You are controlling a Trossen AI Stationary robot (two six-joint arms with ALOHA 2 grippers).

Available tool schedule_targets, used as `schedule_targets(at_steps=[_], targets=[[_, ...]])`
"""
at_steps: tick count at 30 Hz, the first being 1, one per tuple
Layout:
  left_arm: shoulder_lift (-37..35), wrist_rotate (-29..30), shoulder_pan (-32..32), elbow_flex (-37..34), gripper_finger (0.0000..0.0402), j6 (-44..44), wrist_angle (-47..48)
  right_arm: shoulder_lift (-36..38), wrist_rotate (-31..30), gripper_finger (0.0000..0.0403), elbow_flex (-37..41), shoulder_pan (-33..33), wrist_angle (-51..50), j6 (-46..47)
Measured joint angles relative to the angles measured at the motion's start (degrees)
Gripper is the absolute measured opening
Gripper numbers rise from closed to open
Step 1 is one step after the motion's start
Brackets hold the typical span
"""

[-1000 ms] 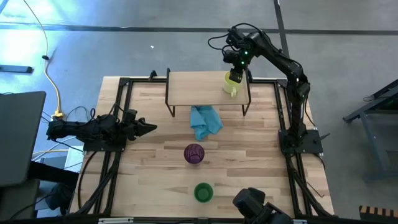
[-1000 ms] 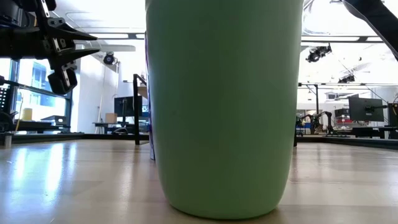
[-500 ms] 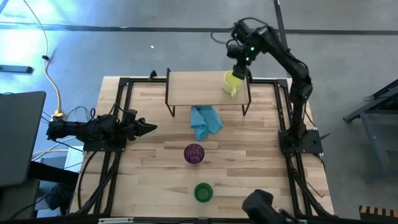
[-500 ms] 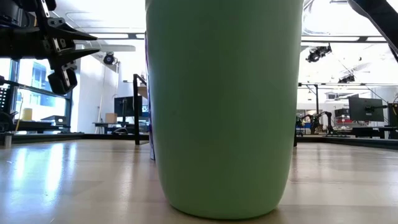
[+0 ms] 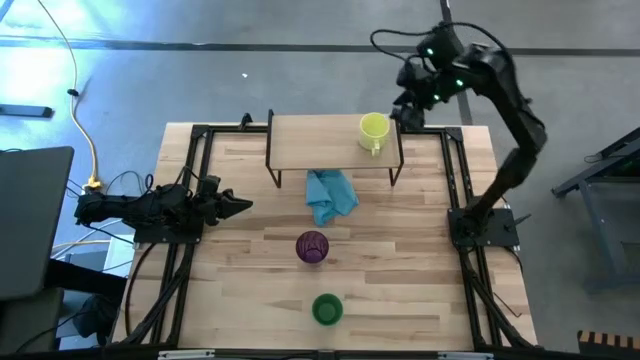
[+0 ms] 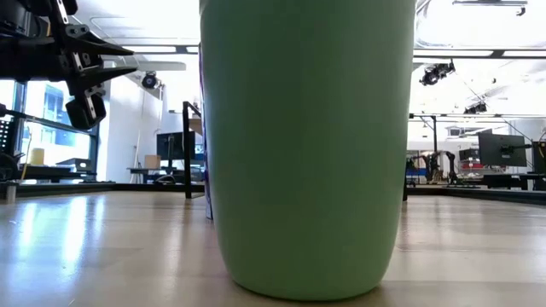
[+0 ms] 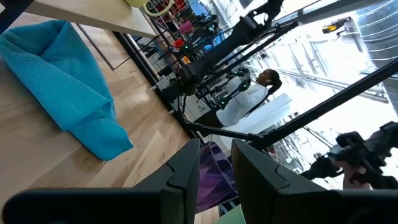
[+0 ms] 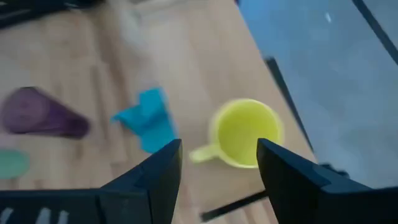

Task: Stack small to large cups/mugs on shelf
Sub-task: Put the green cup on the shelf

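Yellow-green mug (image 5: 374, 130) — upright, handled, on shelf (image 5: 310, 142).

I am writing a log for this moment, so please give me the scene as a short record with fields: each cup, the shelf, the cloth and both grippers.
yellow-green mug: upright on the shelf, near its right end, not held
purple tumbler: on the table, in front of the shelf
green cup: on the table, near the front edge
blue cloth: crumpled on the table, just in front of the shelf
right gripper: open, empty, raised beyond the shelf's right end
left gripper: at the table's left side, empty
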State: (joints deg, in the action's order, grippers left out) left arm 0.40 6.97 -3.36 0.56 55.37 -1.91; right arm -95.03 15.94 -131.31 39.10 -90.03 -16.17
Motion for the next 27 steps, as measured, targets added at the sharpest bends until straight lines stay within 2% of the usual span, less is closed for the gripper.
schedule_targets(at_steps=[9,14,17,22,27], targets=[[0.0,-3.2,0.0,0.0,0.0083,0.0,0.4,9.5,4.2,0.0200,0.1,-12.0,0.0,9.5],[0.0,-5.5,0.0,0.0,0.0083,0.0,0.9,12.8,3.6,0.0200,0.1,-21.2,0.0,18.4],[0.0,-6.9,0.0,0.0,0.0083,0.0,1.2,13.8,1.1,0.0200,0.7,-27.4,0.1,23.8],[0.0,-10.0,0.0,0.0,0.0083,0.4,1.1,15.5,-2.5,0.0200,6.9,-37.1,0.7,31.6],[0.0,-15.3,0.0,0.0,0.0083,1.6,-0.1,17.1,-3.9,0.0200,18.9,-45.5,8.2,37.0]])
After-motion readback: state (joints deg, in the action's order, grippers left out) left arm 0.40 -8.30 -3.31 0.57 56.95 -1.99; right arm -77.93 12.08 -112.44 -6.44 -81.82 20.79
